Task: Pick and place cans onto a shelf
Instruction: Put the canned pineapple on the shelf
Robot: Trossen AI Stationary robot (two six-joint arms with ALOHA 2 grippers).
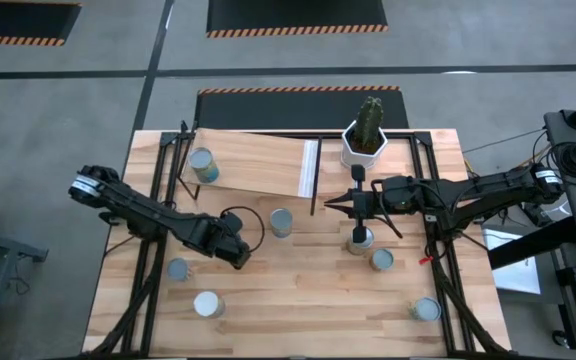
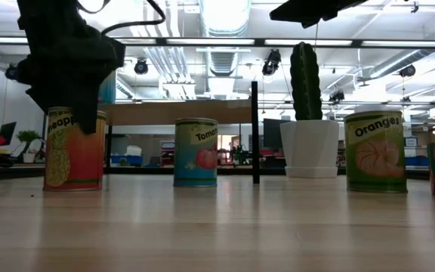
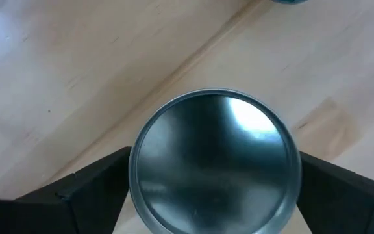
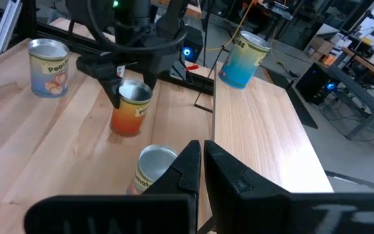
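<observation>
My left end effector [image 1: 236, 250] sits over an upright orange-and-yellow pineapple-label metal can [image 4: 131, 108], long axis vertical, silver round top [image 3: 214, 164] facing straight up. My two dark fingers [image 3: 76, 195] are apart, one on each side of that top, straddling the can; I cannot tell whether they touch its wall. The can stands on the planked wood surface [image 1: 298, 290], left of centre. My left arm reaches in from the left edge, low and stretched toward the middle, wrist pointing down.

My right end effector [image 1: 354, 203] hangs above the middle of the surface, just beside the white hexagonal cactus pot [image 1: 364, 146], fingers together, holding nothing. My right arm comes in level from the right edge. Below it stands an upright silver-topped can [image 1: 360, 238].

Other cans all stand upright, axes vertical:
- blue tomato-label can [image 2: 195, 152] near the centre
- green orange-label can [image 2: 375, 151] on the right
- silver-topped can [image 1: 382, 259] right of centre
- silver-topped can [image 1: 426, 309] near the front right corner
- two silver-topped cans [image 1: 192, 287] at front left
- one blue-sided can [image 1: 203, 165] standing on the pale smooth wood shelf with white edge strip [image 1: 258, 168] at the back left of the surface.
</observation>
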